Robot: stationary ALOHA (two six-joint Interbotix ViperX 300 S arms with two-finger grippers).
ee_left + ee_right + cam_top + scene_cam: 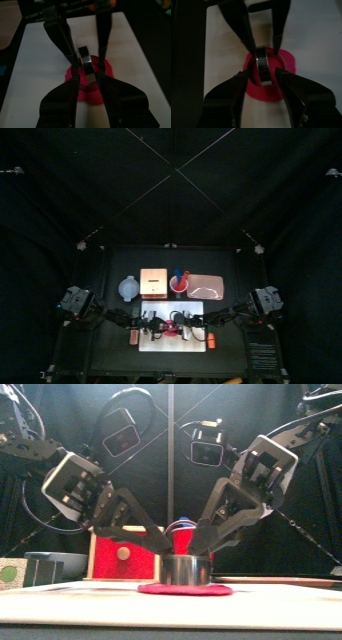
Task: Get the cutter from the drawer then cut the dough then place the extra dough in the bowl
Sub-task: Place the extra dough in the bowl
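Presses on the cutter's top rim with the left hand [87,75], jaws apart on either side of its handle. Clamps the same cutter from the opposite side in the right hand [263,75], jaws wider, closed across the ring. Stands upright on the flat dough [185,589], plain only from the front. Sits mid-board [194,342] on the surface [114,354], as seen from above. Behind the board, also from above: bowl [128,286], box [154,283], tray [205,285].
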